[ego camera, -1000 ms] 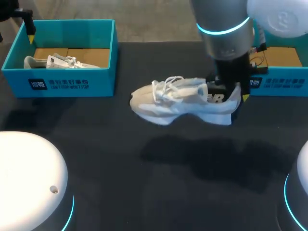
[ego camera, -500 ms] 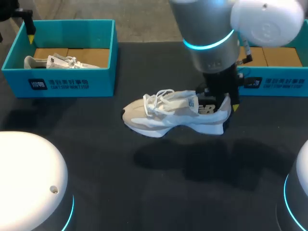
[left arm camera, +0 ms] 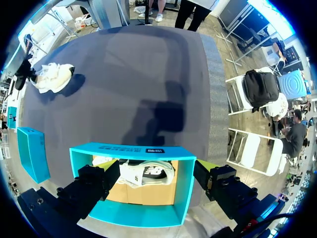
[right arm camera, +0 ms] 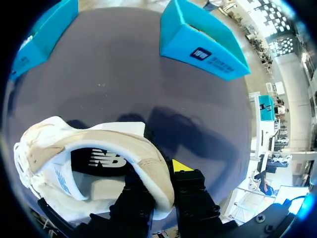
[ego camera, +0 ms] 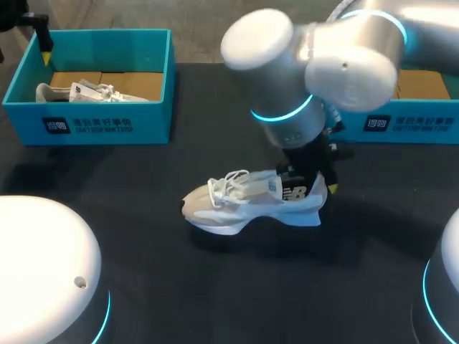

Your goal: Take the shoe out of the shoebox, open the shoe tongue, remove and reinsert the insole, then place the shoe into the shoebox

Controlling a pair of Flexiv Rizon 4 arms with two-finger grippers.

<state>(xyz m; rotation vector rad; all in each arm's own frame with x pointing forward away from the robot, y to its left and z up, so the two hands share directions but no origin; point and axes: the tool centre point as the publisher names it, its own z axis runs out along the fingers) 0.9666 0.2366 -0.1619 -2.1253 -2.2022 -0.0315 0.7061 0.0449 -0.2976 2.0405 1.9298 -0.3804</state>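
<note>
Dark table (ego camera: pixel 143 236) has the left shoebox (ego camera: pixel 93 125) and right shoebox (ego camera: pixel 401 123) along its far edge, white shoe (ego camera: pixel 244 208) near the middle.

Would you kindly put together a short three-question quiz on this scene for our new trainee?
1. True or false: the right gripper is shut on the heel of the shoe.
2. What lies in the left shoebox? A) a second shoe B) a lone insole C) a cloth
3. Fill in: the left gripper, above the left shoebox, is ___ (open or shut).
Key: 1 true; 2 A; 3 open.
</note>
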